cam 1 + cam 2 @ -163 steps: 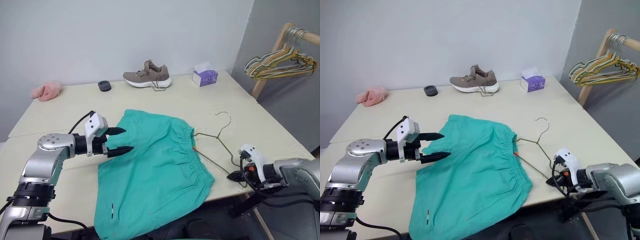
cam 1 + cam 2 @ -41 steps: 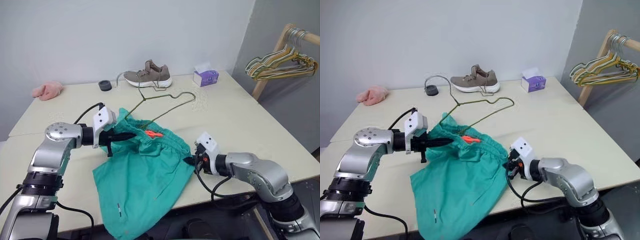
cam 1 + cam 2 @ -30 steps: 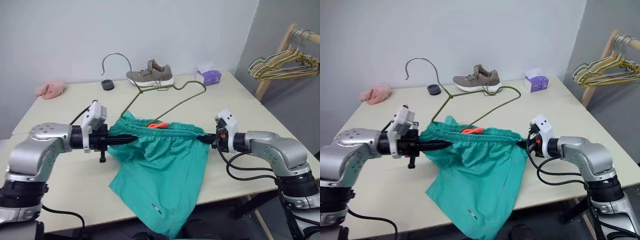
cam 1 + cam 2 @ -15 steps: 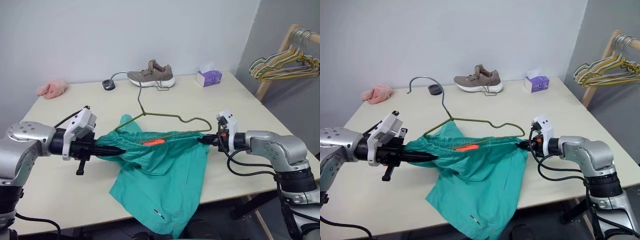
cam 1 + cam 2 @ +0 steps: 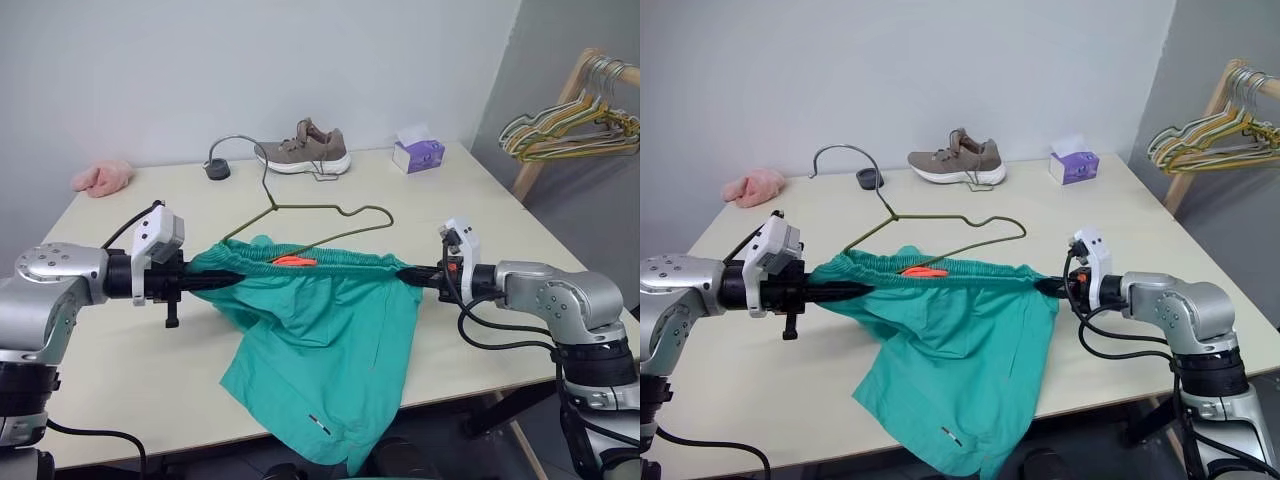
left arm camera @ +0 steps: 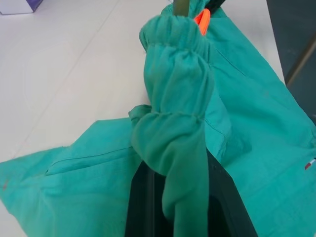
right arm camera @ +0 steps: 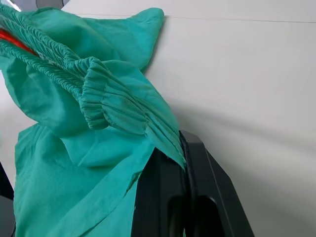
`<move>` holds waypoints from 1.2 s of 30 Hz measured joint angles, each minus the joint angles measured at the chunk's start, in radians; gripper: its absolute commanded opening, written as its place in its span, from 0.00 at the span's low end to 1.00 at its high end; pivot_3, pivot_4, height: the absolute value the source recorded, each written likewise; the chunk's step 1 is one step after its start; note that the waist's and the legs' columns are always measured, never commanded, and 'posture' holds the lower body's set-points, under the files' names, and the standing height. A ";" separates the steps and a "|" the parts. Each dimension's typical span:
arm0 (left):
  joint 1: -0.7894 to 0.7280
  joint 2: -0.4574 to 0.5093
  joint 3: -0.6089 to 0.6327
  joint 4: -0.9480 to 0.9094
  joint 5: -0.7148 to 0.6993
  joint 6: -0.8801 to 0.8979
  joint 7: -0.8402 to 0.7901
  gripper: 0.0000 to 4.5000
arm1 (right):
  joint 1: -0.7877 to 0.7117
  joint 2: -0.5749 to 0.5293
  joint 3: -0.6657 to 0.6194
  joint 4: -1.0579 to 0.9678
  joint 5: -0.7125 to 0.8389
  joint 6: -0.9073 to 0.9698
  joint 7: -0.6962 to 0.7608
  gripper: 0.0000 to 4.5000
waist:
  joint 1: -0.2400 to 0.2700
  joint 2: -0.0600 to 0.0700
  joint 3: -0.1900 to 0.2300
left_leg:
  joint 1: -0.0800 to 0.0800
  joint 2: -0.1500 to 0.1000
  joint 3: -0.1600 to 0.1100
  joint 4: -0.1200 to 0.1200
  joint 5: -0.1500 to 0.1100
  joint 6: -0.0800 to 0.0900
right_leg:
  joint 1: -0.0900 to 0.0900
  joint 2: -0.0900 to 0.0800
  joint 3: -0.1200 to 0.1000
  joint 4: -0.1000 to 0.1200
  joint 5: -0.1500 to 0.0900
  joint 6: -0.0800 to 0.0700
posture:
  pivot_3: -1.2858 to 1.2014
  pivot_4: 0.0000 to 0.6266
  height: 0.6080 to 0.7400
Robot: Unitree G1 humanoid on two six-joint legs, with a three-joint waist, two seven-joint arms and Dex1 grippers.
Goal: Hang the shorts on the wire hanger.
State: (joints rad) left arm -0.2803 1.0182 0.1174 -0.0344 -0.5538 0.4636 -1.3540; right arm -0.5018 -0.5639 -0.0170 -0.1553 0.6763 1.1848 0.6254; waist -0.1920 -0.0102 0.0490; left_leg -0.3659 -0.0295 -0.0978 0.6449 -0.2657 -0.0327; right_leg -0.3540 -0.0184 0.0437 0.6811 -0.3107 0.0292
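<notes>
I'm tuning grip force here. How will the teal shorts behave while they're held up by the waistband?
Probably floppy: the shorts sag in loose folds below the stretched waistband between the left gripper and right gripper. Likely light, since the band barely dips. The bunched elastic might creep through shut fingers.

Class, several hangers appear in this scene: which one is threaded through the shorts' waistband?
The thin olive-brown bare wire hanger, rising from the teal-green fabric shorts; the yellow and pastel hangers hang bundled on the wooden rack.

Shorts (image 5: 320,330) lifted off table, waistband stretched between hands.
</notes>
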 measured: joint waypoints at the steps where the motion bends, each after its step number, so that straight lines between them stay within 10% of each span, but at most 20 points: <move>1: 0.019 0.003 0.000 -0.014 -0.014 0.015 -0.013 0.00 | 0.006 0.002 -0.001 0.001 0.004 0.003 -0.008 0.00 | -0.001 0.000 0.000 | 0.000 0.000 0.000 0.000 0.000 0.000 | 0.000 0.000 0.000 0.000 0.000 0.000 | 0.44 0.00 1.00; 36: 0.034 0.097 -0.008 0.072 0.079 -0.150 -0.077 0.00 | -0.015 0.038 -0.027 0.019 0.059 0.040 -0.041 0.00 | 0.000 0.002 0.001 | 0.000 0.000 0.001 0.000 0.000 0.000 | 0.000 0.000 0.000 0.000 -0.001 0.002 | 0.44 0.00 1.00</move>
State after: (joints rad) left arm -0.2460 1.1155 0.1091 0.0379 -0.4752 0.3132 -1.4308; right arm -0.5167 -0.5263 -0.0440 -0.1364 0.7349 1.2251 0.5845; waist -0.1915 -0.0080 0.0504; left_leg -0.3659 -0.0294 -0.0973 0.6446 -0.2657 -0.0326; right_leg -0.3541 -0.0182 0.0437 0.6810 -0.3119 0.0309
